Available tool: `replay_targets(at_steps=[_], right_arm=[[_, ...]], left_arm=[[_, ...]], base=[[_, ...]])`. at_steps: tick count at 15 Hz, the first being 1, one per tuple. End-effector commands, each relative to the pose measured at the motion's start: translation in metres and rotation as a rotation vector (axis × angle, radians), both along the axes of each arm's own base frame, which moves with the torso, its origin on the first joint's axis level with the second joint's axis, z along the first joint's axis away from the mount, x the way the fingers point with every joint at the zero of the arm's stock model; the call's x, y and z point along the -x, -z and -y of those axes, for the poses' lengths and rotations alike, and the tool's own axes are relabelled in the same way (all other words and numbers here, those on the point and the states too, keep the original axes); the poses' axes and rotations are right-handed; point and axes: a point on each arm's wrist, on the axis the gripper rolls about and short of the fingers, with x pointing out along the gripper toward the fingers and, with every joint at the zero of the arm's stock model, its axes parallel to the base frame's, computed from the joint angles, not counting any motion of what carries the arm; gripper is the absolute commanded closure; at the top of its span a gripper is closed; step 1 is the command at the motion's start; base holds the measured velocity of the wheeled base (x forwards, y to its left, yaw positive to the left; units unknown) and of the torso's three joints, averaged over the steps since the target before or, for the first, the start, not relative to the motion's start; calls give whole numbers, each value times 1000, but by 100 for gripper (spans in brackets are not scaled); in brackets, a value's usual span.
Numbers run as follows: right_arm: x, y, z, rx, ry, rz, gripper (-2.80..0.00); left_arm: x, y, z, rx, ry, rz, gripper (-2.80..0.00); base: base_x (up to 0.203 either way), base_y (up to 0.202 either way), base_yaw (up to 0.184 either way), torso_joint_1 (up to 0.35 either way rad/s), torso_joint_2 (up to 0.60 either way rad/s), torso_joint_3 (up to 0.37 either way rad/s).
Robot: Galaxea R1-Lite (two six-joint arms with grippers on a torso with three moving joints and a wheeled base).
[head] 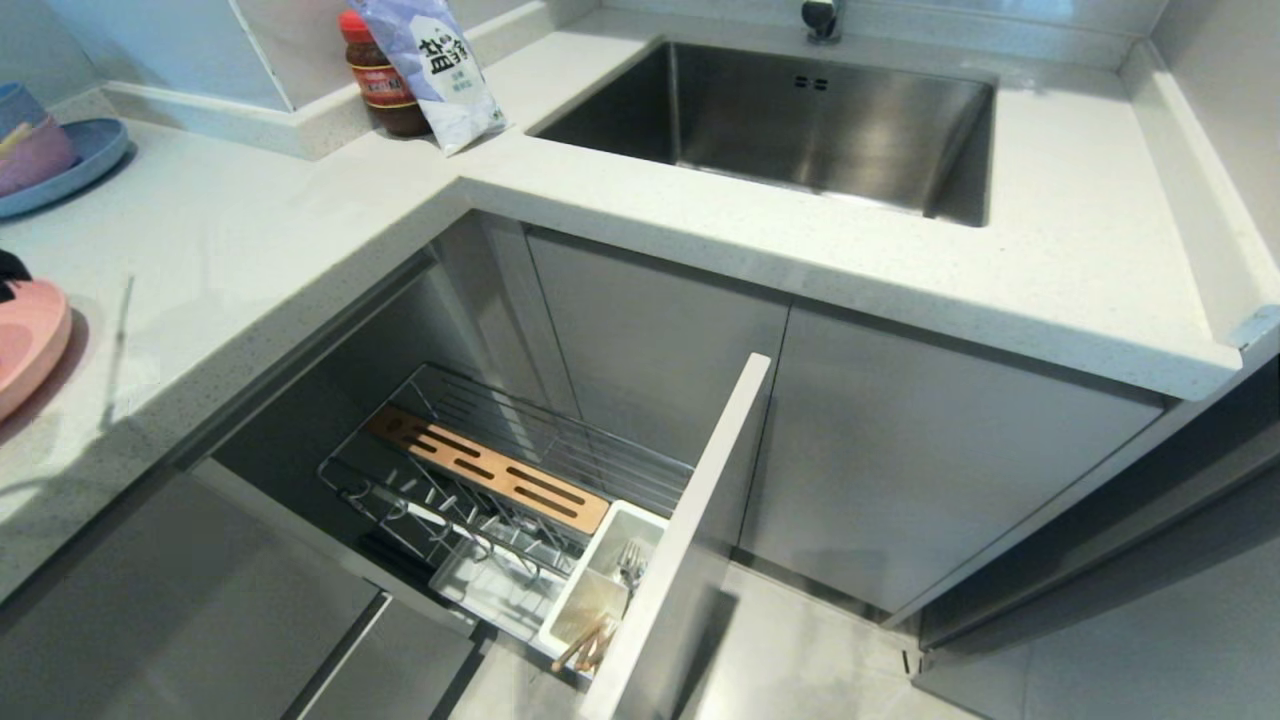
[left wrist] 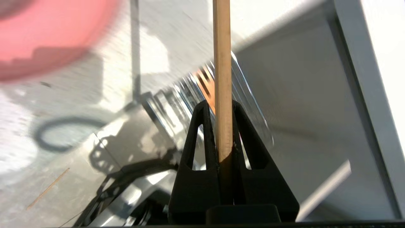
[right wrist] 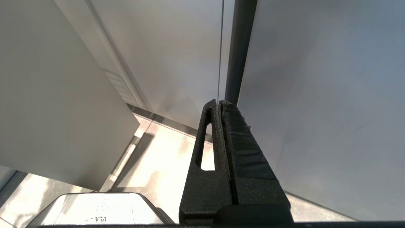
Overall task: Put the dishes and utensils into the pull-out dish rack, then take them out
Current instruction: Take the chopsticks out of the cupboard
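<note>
Clamped between the left claw (left wrist: pixel 223 126) fingers, one wooden chopstick (left wrist: pixel 222 79) stands straight up out of the grip, with the rack (head: pixel 500 470) beyond. Its white cutlery holder (head: pixel 610 570) sits at five o'clock in that basket, fork (head: pixel 630 562) already inside. Best keep the stick vertical, centre it over that pocket, then lower. Right claw (right wrist: pixel 220 126), pressed shut, idles by the cabinets.

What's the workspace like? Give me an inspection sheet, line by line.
Surface: white counter with sink.
Job's things: rack pulled out; fork and chopsticks in its holder; pink plate on counter; bowls stacked on blue plate.
Clutter: jar, bag.
Grippers: left gripper jaws shut on a chopstick; right gripper shut, parked by cabinet doors.
Cables: dark loop, cable or shadow, cannot tell.
Surroundings: grey doors, floor.
</note>
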Motion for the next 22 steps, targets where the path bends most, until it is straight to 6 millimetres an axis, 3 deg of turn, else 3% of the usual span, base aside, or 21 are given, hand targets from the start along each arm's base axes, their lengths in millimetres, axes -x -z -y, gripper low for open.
replay_targets(at_steps=[1,5,12,22], right_arm=[[0,0,0,0,-1,1,0],[0,0,0,0,0,1,0],[0,0,0,0,0,1,0],[0,0,0,0,0,1,0]], left_arm=[[-14,12,-14,20,-117,-7,0],[-41,25,-35,61,-238,-6,0],[-68,37,-50,102,-299,-33,0],[-77,45,-62,148,-365,-56,0]], base=[[0,0,0,0,0,0],[0,0,0,0,0,0],[0,0,0,0,0,0],[0,0,0,0,0,0]])
